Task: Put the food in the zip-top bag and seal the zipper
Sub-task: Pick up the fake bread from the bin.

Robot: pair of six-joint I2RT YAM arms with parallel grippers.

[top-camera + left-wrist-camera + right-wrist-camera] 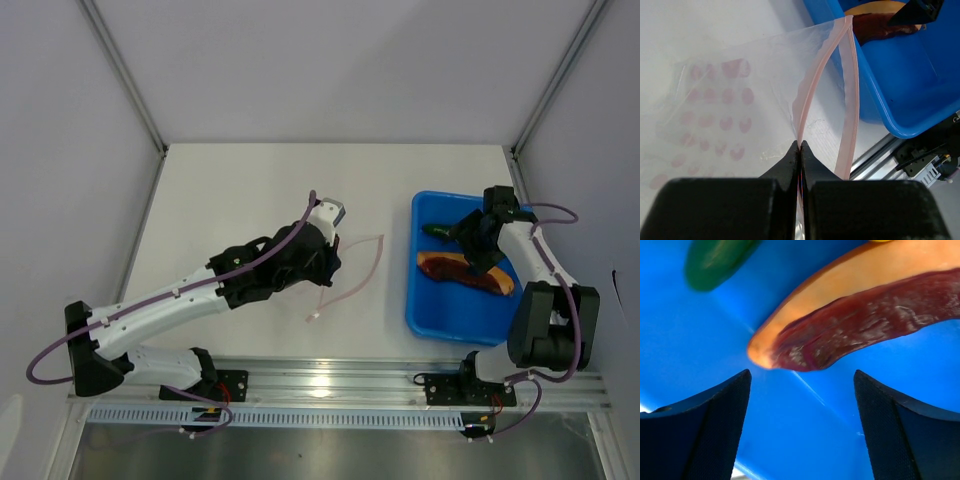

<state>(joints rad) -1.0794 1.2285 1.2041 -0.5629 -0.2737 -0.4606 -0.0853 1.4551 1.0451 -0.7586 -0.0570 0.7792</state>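
Observation:
The clear zip-top bag with pink dots hangs from my left gripper above the white table, its mouth open toward the tray. My left gripper is shut on one side of the pink zipper; the other side of the strip bows away to the right. In the top view the left gripper holds the zipper. My right gripper is open and empty, low over the blue tray floor, just short of the red-brown piece, which has an orange rim. The green cucumber lies beyond it. I cannot make out the rounded yellow-orange piece separately.
The blue tray stands at the right, with the right gripper over the red-brown piece and the cucumber. The tray wall is close to the bag mouth. The table's metal front rail runs along the near edge.

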